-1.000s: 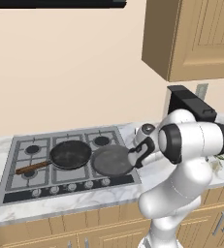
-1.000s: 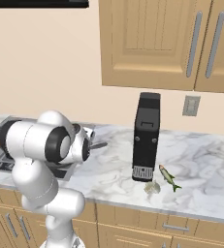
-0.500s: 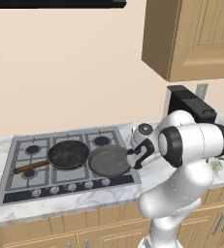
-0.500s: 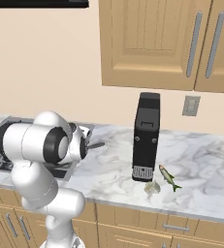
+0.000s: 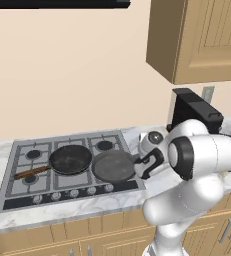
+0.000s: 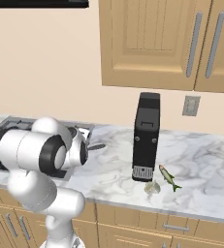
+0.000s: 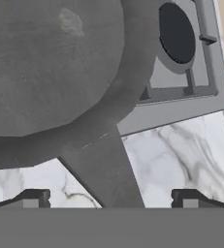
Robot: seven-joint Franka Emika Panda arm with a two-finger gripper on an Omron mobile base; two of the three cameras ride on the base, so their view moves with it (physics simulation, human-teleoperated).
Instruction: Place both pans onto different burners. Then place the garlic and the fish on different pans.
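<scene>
The dark grey pan (image 5: pixel 113 166) (image 7: pixel 45 63) rests on the right side of the cooktop (image 5: pixel 17 192), its short handle (image 7: pixel 104 169) (image 6: pixel 96 147) reaching out over the marble counter. My gripper (image 5: pixel 144 167) (image 7: pixel 108 198) is open just right of that pan, a fingertip (image 7: pixel 33 197) on each side of the handle without touching it. The black pan (image 5: pixel 69 159) with the wooden handle sits on the middle burner. A free burner (image 7: pixel 176 33) (image 5: pixel 105 145) lies behind the grey pan. The fish (image 6: pixel 168 177) and the garlic (image 6: pixel 152 187) lie on the counter by the black machine.
A tall black coffee machine (image 6: pixel 146 135) (image 5: pixel 192 110) stands on the marble counter right of the cooktop. Wooden wall cabinets (image 6: pixel 152 43) hang above it. A row of knobs (image 5: pixel 74 192) runs along the cooktop's front edge.
My hand has shifted slightly near the grey pan's handle, its jaws staying open. Both pans have slid slightly left; the fish and the garlic are where they were.
</scene>
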